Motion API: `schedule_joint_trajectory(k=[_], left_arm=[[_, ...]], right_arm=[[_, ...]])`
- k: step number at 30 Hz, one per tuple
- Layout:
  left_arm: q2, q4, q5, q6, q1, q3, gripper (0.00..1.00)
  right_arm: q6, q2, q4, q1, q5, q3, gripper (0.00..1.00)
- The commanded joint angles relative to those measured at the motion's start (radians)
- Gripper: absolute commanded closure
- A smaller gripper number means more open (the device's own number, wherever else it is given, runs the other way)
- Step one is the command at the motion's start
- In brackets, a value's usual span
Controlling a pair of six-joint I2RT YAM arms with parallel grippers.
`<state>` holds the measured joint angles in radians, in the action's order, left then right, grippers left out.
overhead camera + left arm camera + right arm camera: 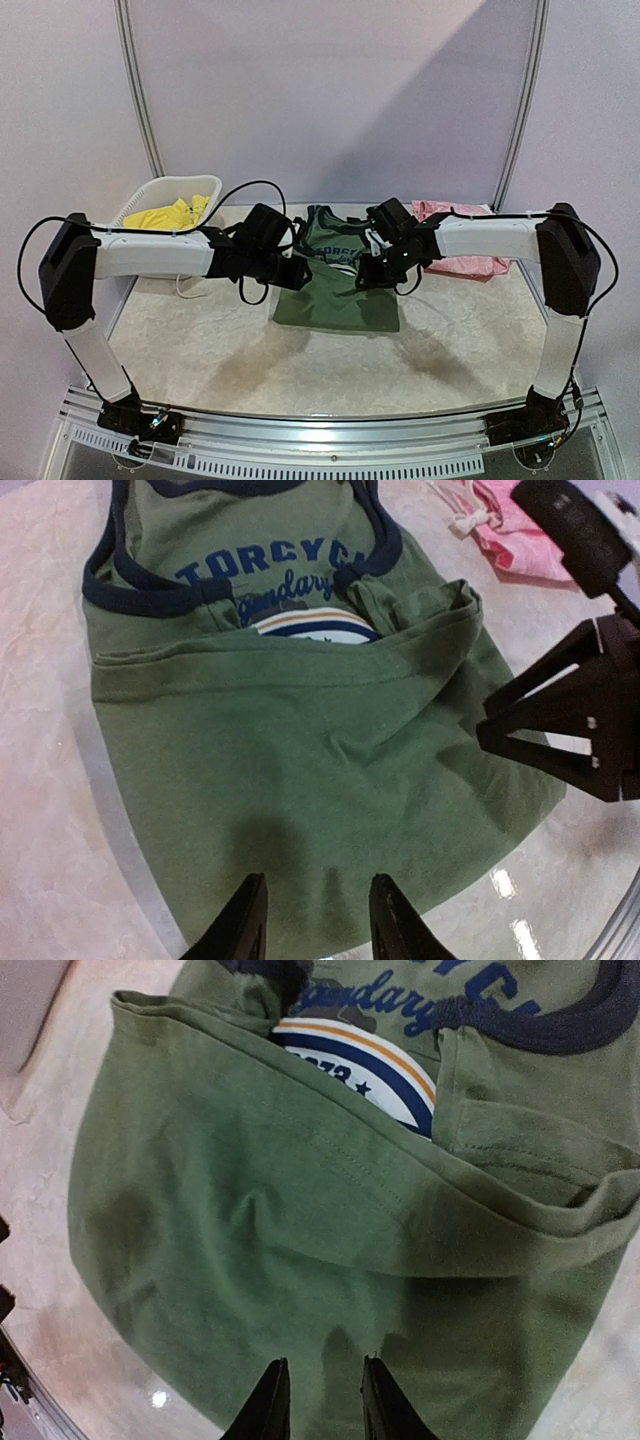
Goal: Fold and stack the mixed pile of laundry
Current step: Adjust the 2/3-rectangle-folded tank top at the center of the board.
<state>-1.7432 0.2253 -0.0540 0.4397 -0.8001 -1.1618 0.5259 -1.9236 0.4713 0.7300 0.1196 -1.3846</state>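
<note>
1. The bench point(200, 350) is a pale, cream-mottled surface with a glossy sheen. A ridged metal rail point(330, 440) runs along its near edge.
2. Plain pale lilac panels close the space behind, divided by slim metal poles point(140, 100).
3. The olive-green tank top point(335, 290) lies flat in the middle of the bench, between the two arms, with its neckline on the far side. It is a soft matte knit with dark navy ribbed binding at the neck and armholes and navy lettering on the chest.
4. The lower part of the tank top is folded up. Its stitched hem crosses the chest and covers the lower part of the round white, blue and orange graphic point(365, 1075).
5. At far left stands a white plastic slotted basket point(205, 183) with crumpled bright yellow shorts point(165, 215) inside.
6. A pink garment point(465, 262) with a white drawstring lies at far right, apart from the tank top.
7. The left pincer point(318, 890) hangs over the near folded edge of the tank top. Its black fingers stand apart with nothing between them.
8. The right pincer point(322, 1370) hangs over the same green cloth from the other side. Its fingers are also apart, by a narrow gap, and grip nothing.
</note>
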Motion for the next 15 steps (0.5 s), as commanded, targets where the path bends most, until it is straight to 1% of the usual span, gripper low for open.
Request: schedule_joint_trajectory(k=[1, 8, 15], left_arm=[[-0.053, -0.031, -0.002, 0.008, -0.014, 0.022, 0.67], [-0.11, -0.075, -0.004, 0.015, -0.014, 0.065, 0.7], [-0.122, -0.109, 0.0, 0.021, -0.014, 0.114, 0.71]], right_arm=[[-0.013, -0.093, 0.023, -0.003, 0.003, -0.083, 0.75], [-0.031, -0.207, 0.075, -0.043, -0.013, -0.182, 0.77], [-0.06, -0.291, 0.093, -0.102, 0.02, -0.286, 0.77]])
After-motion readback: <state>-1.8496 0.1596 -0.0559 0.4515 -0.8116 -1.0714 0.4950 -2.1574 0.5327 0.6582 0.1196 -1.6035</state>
